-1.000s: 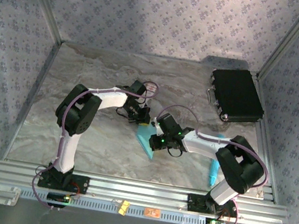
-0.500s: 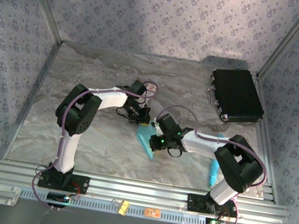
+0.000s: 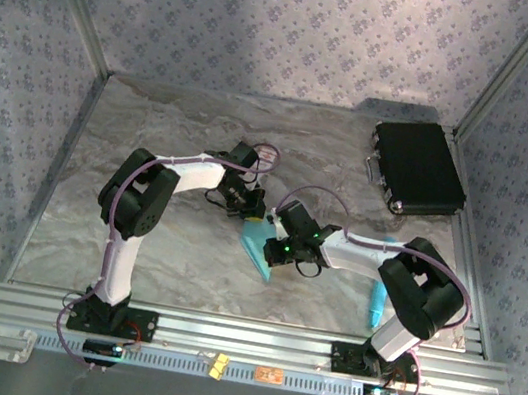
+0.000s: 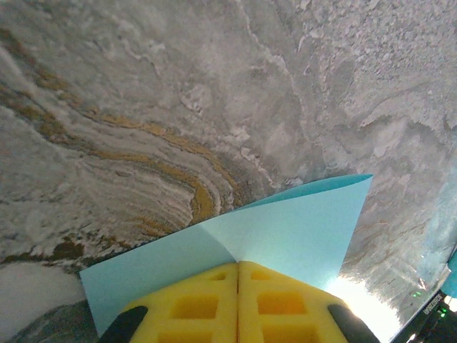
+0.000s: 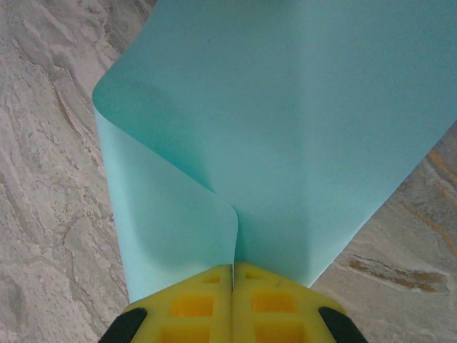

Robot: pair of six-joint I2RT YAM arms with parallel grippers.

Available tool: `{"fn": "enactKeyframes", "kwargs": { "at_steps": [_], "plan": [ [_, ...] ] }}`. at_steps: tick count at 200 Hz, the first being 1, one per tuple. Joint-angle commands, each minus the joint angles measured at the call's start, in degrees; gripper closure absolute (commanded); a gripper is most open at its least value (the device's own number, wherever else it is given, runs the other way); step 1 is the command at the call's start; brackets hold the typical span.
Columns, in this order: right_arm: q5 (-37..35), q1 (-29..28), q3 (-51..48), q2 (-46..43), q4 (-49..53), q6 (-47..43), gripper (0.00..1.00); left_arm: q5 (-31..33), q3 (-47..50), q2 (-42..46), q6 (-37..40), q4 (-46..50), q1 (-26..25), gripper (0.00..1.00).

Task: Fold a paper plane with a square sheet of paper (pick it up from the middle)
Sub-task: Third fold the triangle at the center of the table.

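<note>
Left gripper [image 4: 238, 275] first: jaws together, clamped on an edge of the sheet of paper [image 4: 293, 225], with a crease running up from the pinch. From above, the light-blue sheet sits just off the table's [image 3: 144, 127] centre, toward six o'clock, strung between both arms. Right gripper [image 5: 233, 275]: also pinched shut on the paper, one flap curling over at ten o'clock. My read: hold both grips firm, draw that flap flat and line up the edges before pressing, or the thin sheet buckles. Black case [image 3: 417, 168] sits at two o'clock.
</note>
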State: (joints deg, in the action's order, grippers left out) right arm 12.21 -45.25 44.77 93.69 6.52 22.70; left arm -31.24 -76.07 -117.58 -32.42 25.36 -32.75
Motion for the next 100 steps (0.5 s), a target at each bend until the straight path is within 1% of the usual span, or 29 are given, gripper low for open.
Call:
{"fn": "enactKeyframes", "kwargs": {
  "at_steps": [1,21,28,44,65,81,93,100],
  "plan": [
    [-0.75,0.40,-0.51,1.89,-0.10,0.24,1.00,2.59,-1.34,-0.84,0.76,1.85,0.65,0.90],
    [-0.78,0.72,-0.17,2.02,-0.33,-0.07,1.00,2.55,-2.84,0.04,0.58,2.06,1.73,0.86],
    [-0.78,0.80,0.02,2.11,-0.29,-0.19,1.00,2.59,-3.24,0.62,0.44,1.97,2.05,0.84],
    [-0.62,1.13,0.37,2.28,-0.40,-0.50,1.00,2.75,-3.21,2.07,-0.04,1.39,2.86,0.78],
    [-0.43,1.43,0.83,2.73,-0.33,-1.07,1.00,3.49,-2.01,4.73,-0.83,1.05,3.60,0.74],
    [-0.08,1.74,1.07,3.09,-0.25,-1.47,1.00,3.91,0.24,7.19,-1.61,0.35,3.92,0.74],
    [0.03,2.07,1.22,3.29,-0.31,-1.54,1.00,3.75,2.23,9.04,-2.17,-0.65,3.98,0.76],
    [0.06,2.17,1.22,3.33,-0.57,-1.40,1.00,3.46,3.84,10.41,-2.55,-1.35,4.00,0.79]
  ]
}}
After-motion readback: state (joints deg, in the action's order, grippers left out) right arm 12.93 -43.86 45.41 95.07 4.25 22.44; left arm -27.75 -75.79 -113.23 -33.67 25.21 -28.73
